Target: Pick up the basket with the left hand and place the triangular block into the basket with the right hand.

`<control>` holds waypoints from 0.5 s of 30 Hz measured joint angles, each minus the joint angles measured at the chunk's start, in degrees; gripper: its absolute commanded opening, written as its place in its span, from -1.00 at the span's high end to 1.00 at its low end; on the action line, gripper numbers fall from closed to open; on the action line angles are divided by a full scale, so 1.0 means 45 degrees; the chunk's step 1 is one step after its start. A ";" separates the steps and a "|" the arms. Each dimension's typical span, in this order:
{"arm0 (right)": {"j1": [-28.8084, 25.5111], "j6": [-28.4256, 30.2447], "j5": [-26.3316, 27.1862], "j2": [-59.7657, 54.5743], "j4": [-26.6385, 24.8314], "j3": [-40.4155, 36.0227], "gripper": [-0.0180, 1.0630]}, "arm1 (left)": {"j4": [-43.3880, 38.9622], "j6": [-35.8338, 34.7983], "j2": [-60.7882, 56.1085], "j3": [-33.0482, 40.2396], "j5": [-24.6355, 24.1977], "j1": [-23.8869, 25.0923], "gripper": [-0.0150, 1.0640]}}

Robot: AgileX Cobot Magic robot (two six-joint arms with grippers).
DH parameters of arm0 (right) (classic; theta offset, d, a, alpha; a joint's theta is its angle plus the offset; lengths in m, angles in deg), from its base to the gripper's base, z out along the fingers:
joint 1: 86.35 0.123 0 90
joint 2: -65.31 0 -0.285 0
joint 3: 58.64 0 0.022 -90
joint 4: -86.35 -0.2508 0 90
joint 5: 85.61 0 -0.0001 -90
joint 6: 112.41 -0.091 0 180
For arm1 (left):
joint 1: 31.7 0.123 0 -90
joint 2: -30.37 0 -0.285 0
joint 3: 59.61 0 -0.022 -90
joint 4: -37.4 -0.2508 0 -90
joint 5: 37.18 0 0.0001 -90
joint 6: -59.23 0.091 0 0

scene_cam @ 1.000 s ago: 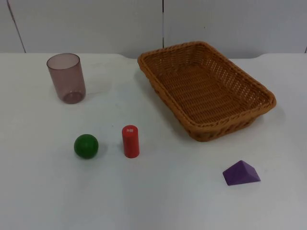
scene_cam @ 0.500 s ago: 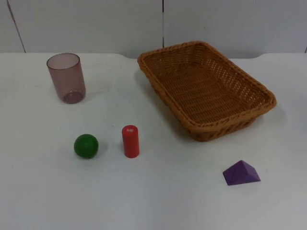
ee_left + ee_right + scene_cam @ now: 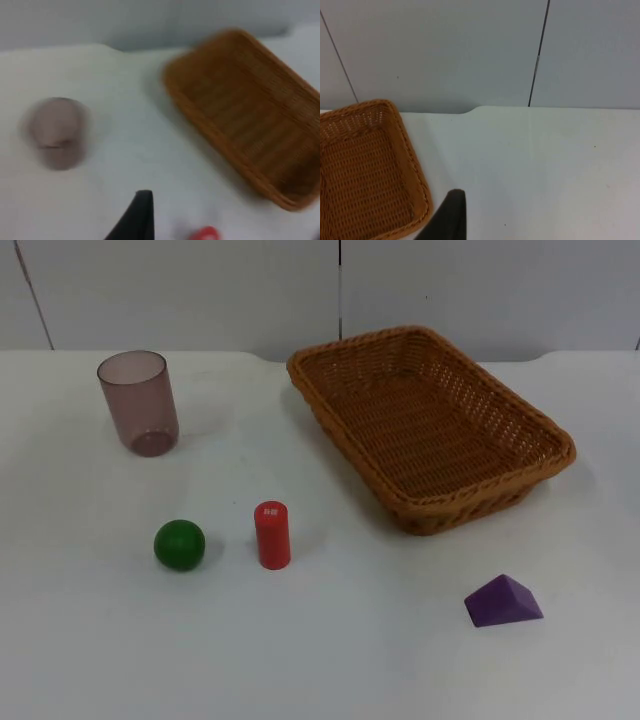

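An empty brown wicker basket (image 3: 430, 512) sits at the back right of the table. The purple triangular block (image 3: 503, 601) lies in front of it, near the front right. My left gripper (image 3: 138, 218) hangs above the table between the cup and the basket (image 3: 200, 125), touching neither. My right gripper (image 3: 451, 214) is above the table just beside the basket's corner (image 3: 417, 187), with the far table edge beyond. Nothing is seen held by either gripper.
A purple-tinted clear cup (image 3: 139, 402) stands at the back left, also blurred in the left wrist view (image 3: 55, 132). A green ball (image 3: 179, 545) and an upright red cylinder (image 3: 272, 534) stand side by side left of centre. The grey partition wall (image 3: 200, 290) ends the table.
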 measured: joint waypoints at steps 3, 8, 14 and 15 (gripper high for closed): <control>0.0000 0.0000 -0.0018 0.0000 0.0000 0.0000 -0.96 | 0.0019 -0.0230 0.0884 -0.0032 0.0639 -0.0990 -0.97; 0.0000 0.0000 -0.0086 0.0000 0.0000 0.0000 -0.96 | 0.0109 -0.0538 0.3077 -0.1150 0.0953 -0.1785 -0.97; 0.0000 0.0000 -0.0219 0.0000 0.0000 0.0000 -0.96 | -0.0286 -0.0573 0.4579 -0.2520 0.1192 -0.1809 -0.97; 0.0000 -0.0025 -0.0227 0.0000 0.0000 0.0000 -0.96 | -0.0450 -0.0606 0.4789 -0.2610 0.1438 -0.1809 -0.97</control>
